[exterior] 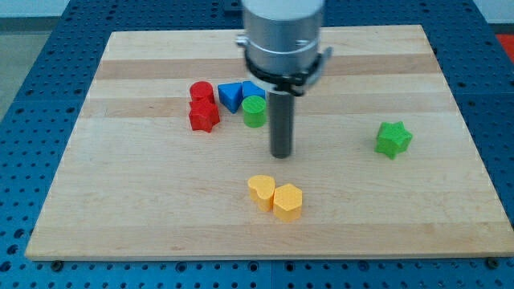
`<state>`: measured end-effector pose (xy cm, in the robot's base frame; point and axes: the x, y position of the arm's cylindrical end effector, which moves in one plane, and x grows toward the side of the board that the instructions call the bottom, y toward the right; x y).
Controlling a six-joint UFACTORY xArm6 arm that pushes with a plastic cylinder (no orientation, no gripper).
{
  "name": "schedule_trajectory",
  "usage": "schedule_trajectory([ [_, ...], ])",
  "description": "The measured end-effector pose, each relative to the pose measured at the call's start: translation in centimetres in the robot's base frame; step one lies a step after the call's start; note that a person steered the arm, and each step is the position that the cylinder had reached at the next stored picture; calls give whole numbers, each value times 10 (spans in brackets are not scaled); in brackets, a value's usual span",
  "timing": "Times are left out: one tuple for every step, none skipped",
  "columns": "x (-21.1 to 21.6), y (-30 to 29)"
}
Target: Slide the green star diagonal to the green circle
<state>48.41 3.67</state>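
Green star sits well right of my tip; green circle lies just up-left; no fingers here to judge.

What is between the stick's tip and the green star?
Nothing: in the camera view, only bare wooden board lies between my tip and the green star-shaped block.

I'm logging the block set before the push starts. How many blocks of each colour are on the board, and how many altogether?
Red: 2, a cylinder and a star-like block
Blue: 2, one beside another partly hidden by the arm
Green: 2, the green circle and the green star
Yellow: 2, touching, and
Total: 8
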Motion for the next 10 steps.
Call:
schedule_trajectory([
  [32,44],
  [33,48],
  [33,48],
  [32,48],
  [31,60],
  [39,91],
  [39,108],
  [40,106],
  [48,116],
  [49,141],
])
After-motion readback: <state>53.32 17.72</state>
